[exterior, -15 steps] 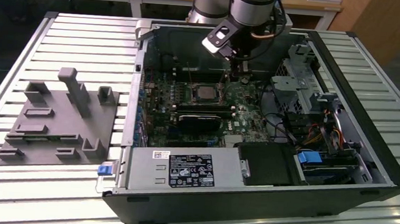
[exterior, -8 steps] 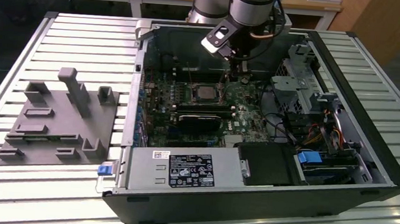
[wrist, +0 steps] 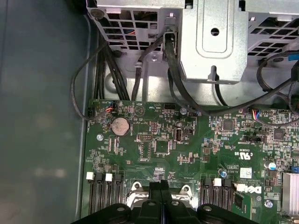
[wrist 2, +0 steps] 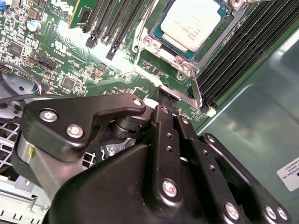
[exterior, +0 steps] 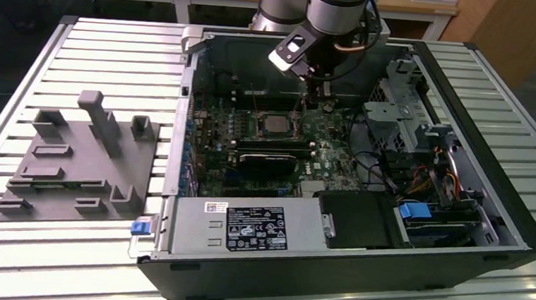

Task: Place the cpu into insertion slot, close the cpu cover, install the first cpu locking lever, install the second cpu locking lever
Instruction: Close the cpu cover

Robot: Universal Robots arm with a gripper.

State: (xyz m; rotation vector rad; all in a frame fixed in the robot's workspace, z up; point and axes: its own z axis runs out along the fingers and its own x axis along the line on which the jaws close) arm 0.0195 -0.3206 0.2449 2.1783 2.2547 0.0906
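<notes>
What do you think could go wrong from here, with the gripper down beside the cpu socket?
1. The gripper, tips shut, sits at the thin locking lever beside the cpu cover; a slip might bend the lever or let it spring up.
2. The cpu looks seated under the cover, so a stray push could load it unevenly.
3. The memory slots lie close by and could get scraped.

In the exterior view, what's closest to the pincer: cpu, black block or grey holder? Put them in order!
1. cpu, beside the pincer.
2. black block, beyond the cpu.
3. grey holder, outside the case, exterior view's left.
</notes>
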